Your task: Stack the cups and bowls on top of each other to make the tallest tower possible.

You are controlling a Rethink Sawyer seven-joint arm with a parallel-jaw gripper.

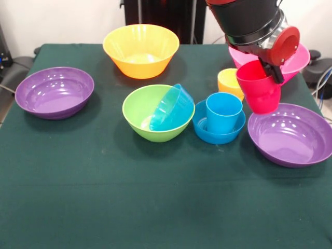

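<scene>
The counter [104, 207] is covered with a dark green cloth and carries all containers listed below except the held red cup.

Tool [271, 70]: it enters from the upper right on the red and black arm [249, 21]. It is clamped on the rim of the red cup [259, 87], which is held upright and slightly tilted, clear of the counter. The fingers themselves are plainly visible at the cup's rim.

Cups:
- Red cup: held in the tool, above the gap between the blue cup and the right purple bowl.
- Blue cup [223, 112]: upright inside a small blue bowl [218, 132], right of centre.
- Yellow-orange cup [229, 82]: upright just behind the blue cup, partly hidden by the red cup.

Bowls:
- Lime green bowl [142, 116]: centre of the counter. It contains the second small blue bowl [171, 108], which leans on its side against the green bowl's right wall, opening facing left.
- Small blue bowl with the blue cup: just beside the lime green bowl, on its right.
- Orange-yellow bowl [140, 50]: far centre, upright, nothing inside.
- Left purple bowl [54, 92]: left side, upright, nothing inside.
- Right purple bowl [290, 134]: right edge, upright, nothing inside, partly below the held red cup.
- Pink bowl [298, 62]: far right, largely hidden behind the arm; contents cannot be determined.
</scene>
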